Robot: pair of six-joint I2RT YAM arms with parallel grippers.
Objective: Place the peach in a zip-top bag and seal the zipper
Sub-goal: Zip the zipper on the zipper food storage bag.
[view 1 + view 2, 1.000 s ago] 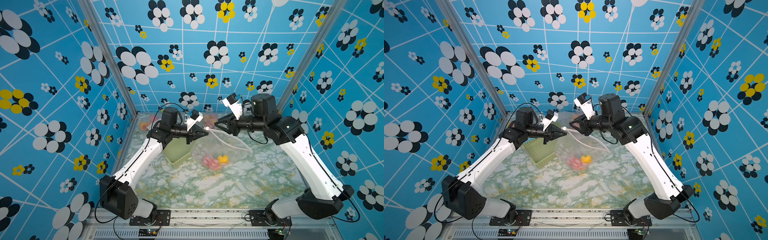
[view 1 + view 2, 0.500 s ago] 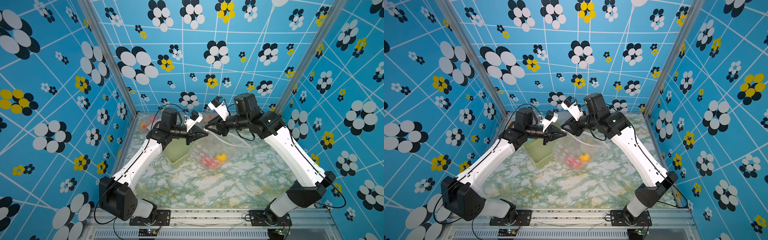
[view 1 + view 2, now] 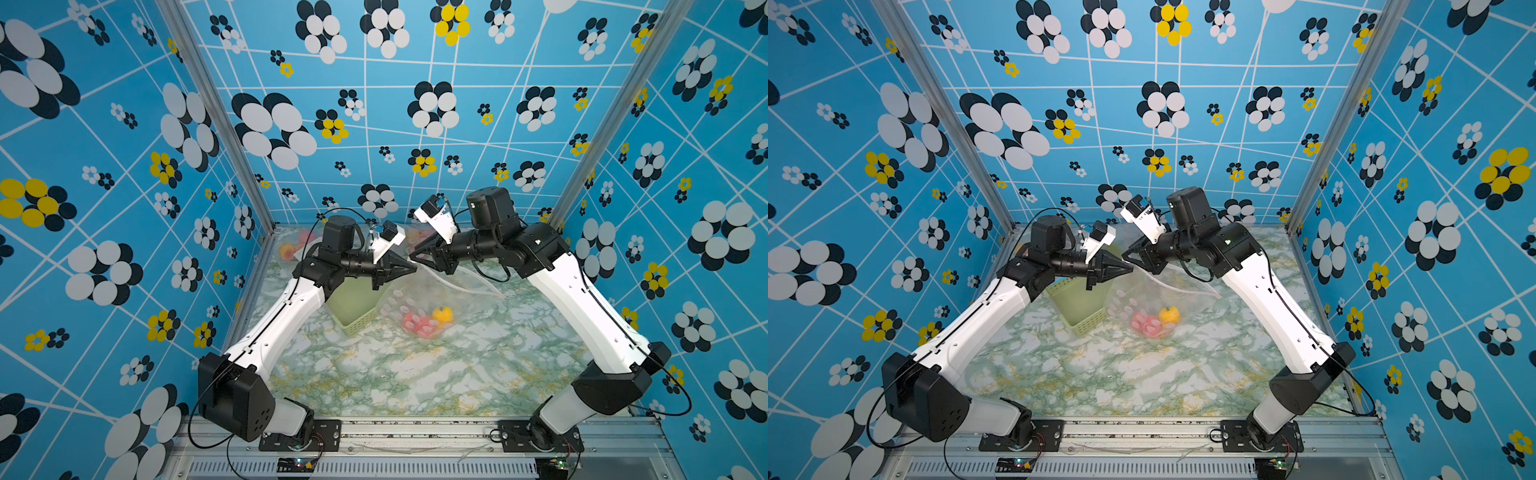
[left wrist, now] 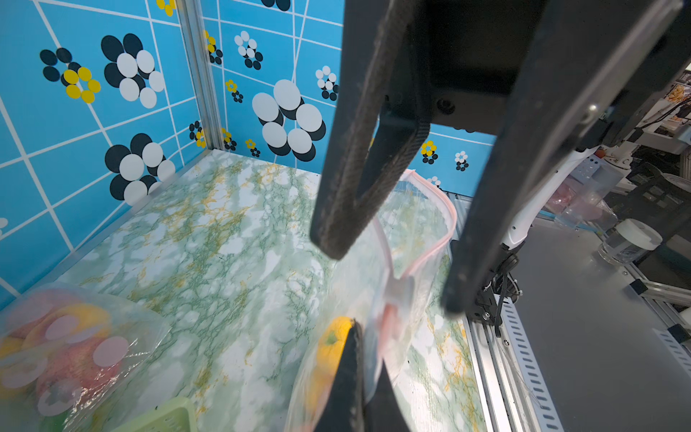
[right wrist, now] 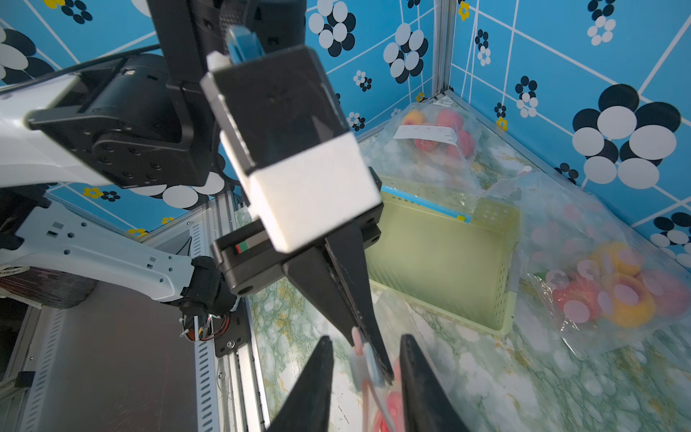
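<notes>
A green-and-white marbled tabletop fills the floor between the blue flower-patterned walls. Over it the white left arm and the white right arm reach in and meet near the middle. Under the left wrist sits a pale green perforated plastic basket. Just beside it is a clear plastic zip-top bag printed with white dots, its body slumped on the table and its pink-edged mouth lifted and gaping. A second clear bag of fruit lies in the far corner. At the bottom of the lifted bag rests a pink-red rounded fruit, which seems to be the peach, though the plastic blurs it. It touches a yellow-orange fruit. The left gripper is pinched fully closed on the end of the bag's zipper strip. The right gripper stands partly open, its two fingers on either side of that same strip end and clear of it in the right wrist view.
</notes>
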